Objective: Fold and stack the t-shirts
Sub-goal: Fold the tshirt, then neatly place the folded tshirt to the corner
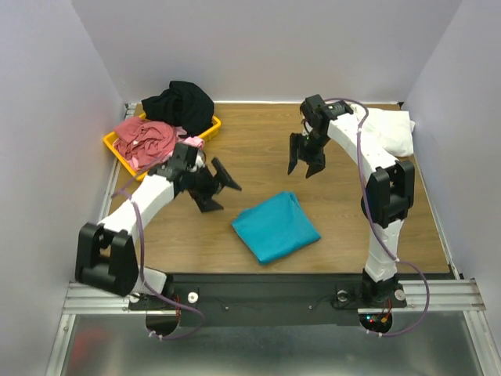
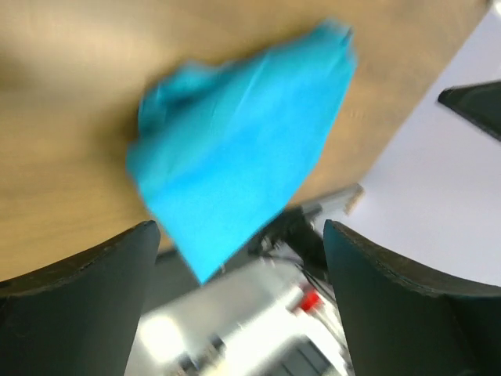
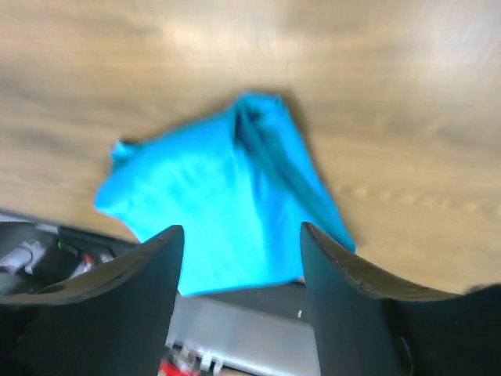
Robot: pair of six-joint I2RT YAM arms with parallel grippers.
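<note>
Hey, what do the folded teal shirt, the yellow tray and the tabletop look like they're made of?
Teal shirt: soft matte cloth, judging by its folds and creases. Yellow tray: probably smooth plastic, with a rigid, even-coloured rim. Tabletop: wood or wood-look laminate, grain lines showing; can't tell which.

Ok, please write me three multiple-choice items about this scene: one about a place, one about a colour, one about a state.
1. Where does the folded teal-blue cloth t-shirt lie?
A. on a shelf
B. on the wooden table
C. in a drawer

2. What colour is the crumpled cloth shirt at the far right corner?
A. green
B. orange
C. white

3. How are the left arm's fingers?
A. shut on a cup
B. open, holding nothing
C. shut on a spoon

Answers:
1 B, it rests flat on bare wood.
2 C, it shows plain white.
3 B, they stand apart with nothing between them.
</note>
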